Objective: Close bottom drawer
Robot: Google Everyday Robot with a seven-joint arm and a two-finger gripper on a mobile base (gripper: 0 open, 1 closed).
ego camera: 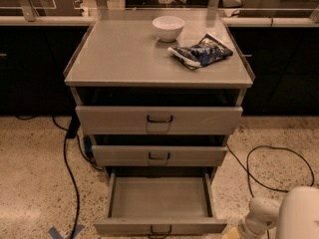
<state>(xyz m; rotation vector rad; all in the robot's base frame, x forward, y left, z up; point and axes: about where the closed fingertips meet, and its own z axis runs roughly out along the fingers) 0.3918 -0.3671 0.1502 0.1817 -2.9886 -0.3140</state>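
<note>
Found bottom drawer [159,199] open, lower centre. Located hand [234,232] at lower-right edge; cannot tell whether open or closed. Recommend pressing squarely beside handle [160,229], straight inward.

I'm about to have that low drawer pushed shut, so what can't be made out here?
Camera view:
Claw: lower right by the bottom drawer's corner, mostly cut off by the bottom edge.
Bottom drawer's handle: partly cut off by the same edge.
Top drawer and middle drawer insides: hidden in shadow.
Bag's print: too small to read.
</note>
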